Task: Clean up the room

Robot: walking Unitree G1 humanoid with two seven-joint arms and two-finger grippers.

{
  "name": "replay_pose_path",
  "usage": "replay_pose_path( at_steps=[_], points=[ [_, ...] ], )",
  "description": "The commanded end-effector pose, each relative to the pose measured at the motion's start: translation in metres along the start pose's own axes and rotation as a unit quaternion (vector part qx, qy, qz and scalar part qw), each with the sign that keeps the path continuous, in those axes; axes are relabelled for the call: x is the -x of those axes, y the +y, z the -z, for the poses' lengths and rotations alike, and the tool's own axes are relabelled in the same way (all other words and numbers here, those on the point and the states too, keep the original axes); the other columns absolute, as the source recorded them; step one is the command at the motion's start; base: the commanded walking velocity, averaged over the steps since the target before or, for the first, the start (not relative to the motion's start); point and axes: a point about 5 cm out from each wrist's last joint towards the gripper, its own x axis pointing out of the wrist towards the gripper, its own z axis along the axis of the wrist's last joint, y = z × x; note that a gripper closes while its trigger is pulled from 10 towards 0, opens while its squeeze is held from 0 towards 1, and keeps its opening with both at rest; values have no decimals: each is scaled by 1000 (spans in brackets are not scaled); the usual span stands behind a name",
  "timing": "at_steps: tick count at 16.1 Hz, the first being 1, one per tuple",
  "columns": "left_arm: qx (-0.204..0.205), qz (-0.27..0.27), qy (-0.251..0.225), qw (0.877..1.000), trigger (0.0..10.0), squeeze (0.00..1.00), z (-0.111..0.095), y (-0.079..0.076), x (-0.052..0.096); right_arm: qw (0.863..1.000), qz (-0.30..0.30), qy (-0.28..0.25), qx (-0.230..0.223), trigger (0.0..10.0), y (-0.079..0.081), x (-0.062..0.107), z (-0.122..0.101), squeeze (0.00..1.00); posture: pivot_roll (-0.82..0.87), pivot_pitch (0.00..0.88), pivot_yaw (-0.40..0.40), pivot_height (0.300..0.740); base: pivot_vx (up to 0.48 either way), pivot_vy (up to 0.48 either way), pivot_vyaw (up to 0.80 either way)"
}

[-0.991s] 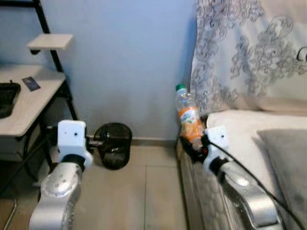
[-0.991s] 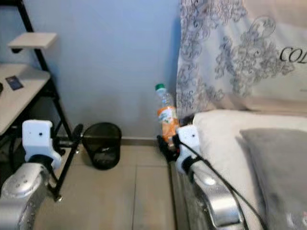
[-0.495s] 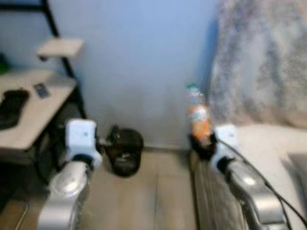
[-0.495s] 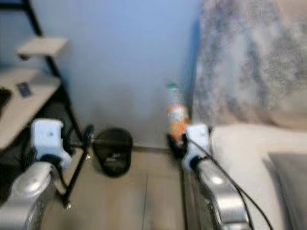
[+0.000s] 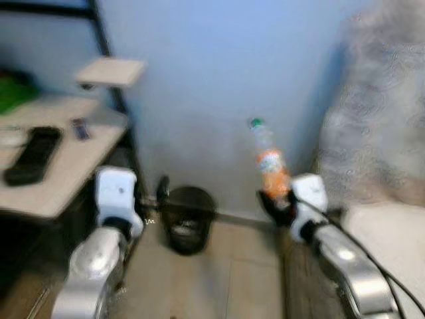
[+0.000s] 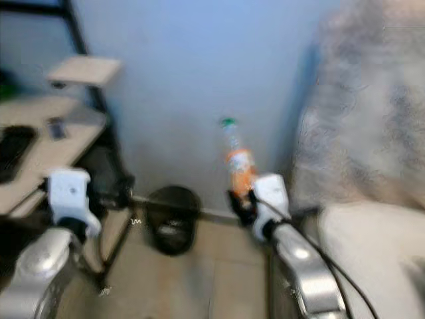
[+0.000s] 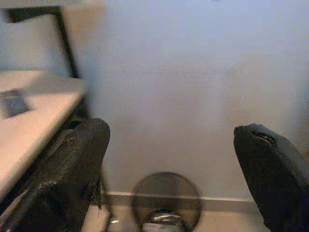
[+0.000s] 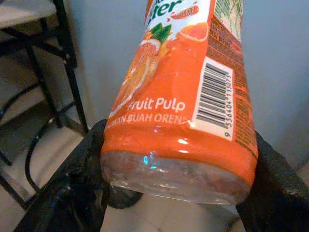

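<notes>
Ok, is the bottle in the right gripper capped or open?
Capped. A green cap sits on top of the orange juice bottle, which the right gripper holds upright by its base. The head views are blurred.

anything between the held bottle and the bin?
Nothing visible. The right gripper holds the orange-labelled plastic bottle upright; bare floor lies between it and the black mesh wastebasket by the blue wall.

The orange juice bottle (image 5: 270, 163) has a green cap and an orange label, sits roughly upright and is clamped at its base. The black mesh wastebasket (image 5: 188, 218) stands on the floor by the far wall, to the bottle's left.
</notes>
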Motion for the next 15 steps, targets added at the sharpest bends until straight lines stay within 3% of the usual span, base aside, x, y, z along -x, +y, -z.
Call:
replay_pose_path(
  at_steps=[1, 7, 11, 15],
  points=[
    [-11, -10, -5, 1000, 10000, 27, 1, 11, 1, 1000, -12, -21, -6, 10000, 4, -2, -6, 0, 99, 0, -8, 740, 371, 0, 0],
    [-20, -9, -3, 1000, 10000, 27, 6, 18, 5, 1000, -24, -14, 2, 10000, 0, -1, -1, 0, 101, 0, -8, 740, 366, 0, 0],
    [-24, -5, -4, 1000, 10000, 27, 6, 16, 7, 998, -46, 2, 35, 10000, 1, -2, 2, 0, 112, 0, -18, 740, 365, 0, 200],
    [-28, -4, -1, 1000, 10000, 31, 7, 16, 8, 999, -38, 9, 24, 10000, -5, -4, 4, 0, 116, 0, -21, 740, 357, 0, 200]
  ],
)
